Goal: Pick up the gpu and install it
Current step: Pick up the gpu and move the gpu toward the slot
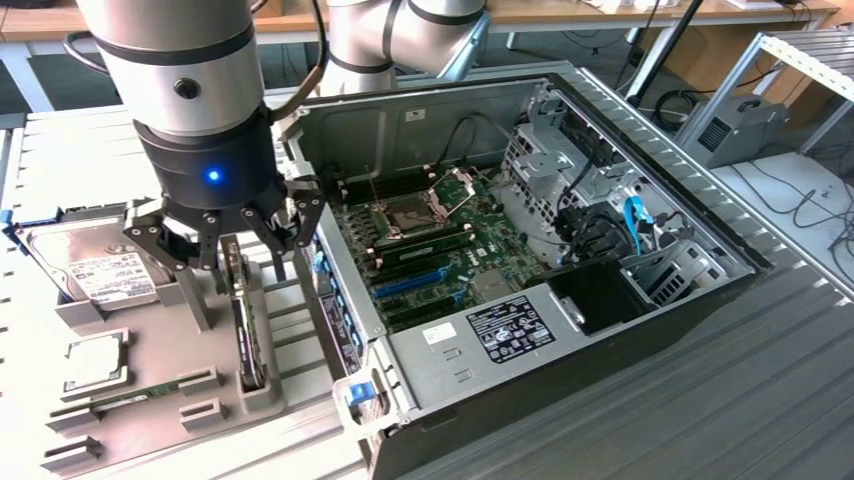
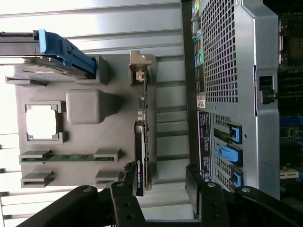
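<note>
The open computer case (image 1: 667, 165) lies just beside the pincer with its motherboard (image 1: 427, 250) facing up. The grey parts holder (image 1: 200, 400) sits directly under the pincer, close along the case's back panel. On that holder the hard drive (image 1: 94, 265) lies to the pincer's side away from the case, with the memory stick (image 2: 66, 157) farther off on that same side. The gpu (image 1: 244, 330) stands on its edge in a slot straight below the pincer (image 1: 238, 250), lined up between the spread fingers and untouched. The pincer is released, its fingers splayed wide with nothing in them. The likeliest trouble, as I judge it, comes from the card being thin and upright. If the fingers descend off-centre, a tip could land on the card's top edge or its fan shroud instead of passing either side. A grip that catches only one end could tilt the card and jam it in its slot. The holder's posts and the case wall are also near enough for a wide finger to snag. The arm (image 1: 187, 90) hangs near vertical with its wrist pointing straight down, and the pincer hovers just above the card.
</note>
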Controlling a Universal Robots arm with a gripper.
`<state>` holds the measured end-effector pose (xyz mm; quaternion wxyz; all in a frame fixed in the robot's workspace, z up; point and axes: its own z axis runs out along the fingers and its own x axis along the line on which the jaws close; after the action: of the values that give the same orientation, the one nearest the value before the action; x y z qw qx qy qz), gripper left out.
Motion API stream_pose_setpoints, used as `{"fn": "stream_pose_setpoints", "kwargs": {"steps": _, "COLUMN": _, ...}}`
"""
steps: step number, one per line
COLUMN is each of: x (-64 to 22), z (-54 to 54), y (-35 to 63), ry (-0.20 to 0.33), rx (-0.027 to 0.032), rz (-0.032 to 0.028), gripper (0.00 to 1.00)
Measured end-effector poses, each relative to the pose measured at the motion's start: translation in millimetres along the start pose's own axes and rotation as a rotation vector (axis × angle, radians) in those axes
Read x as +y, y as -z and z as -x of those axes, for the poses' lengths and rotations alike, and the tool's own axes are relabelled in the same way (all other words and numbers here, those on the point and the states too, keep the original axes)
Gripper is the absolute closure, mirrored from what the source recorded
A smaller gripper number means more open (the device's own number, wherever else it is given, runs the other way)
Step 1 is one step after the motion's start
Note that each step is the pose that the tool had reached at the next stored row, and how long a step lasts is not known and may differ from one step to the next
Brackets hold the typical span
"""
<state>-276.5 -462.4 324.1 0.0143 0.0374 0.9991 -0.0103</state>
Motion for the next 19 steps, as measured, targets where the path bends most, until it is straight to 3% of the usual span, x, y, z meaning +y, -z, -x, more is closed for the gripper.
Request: {"fn": "stream_pose_setpoints", "kwargs": {"steps": 19, "x": 0.1, "z": -0.2, "y": -6.0, "ry": 0.0, "rx": 0.0, "rz": -0.0002, "gripper": 0.46}}
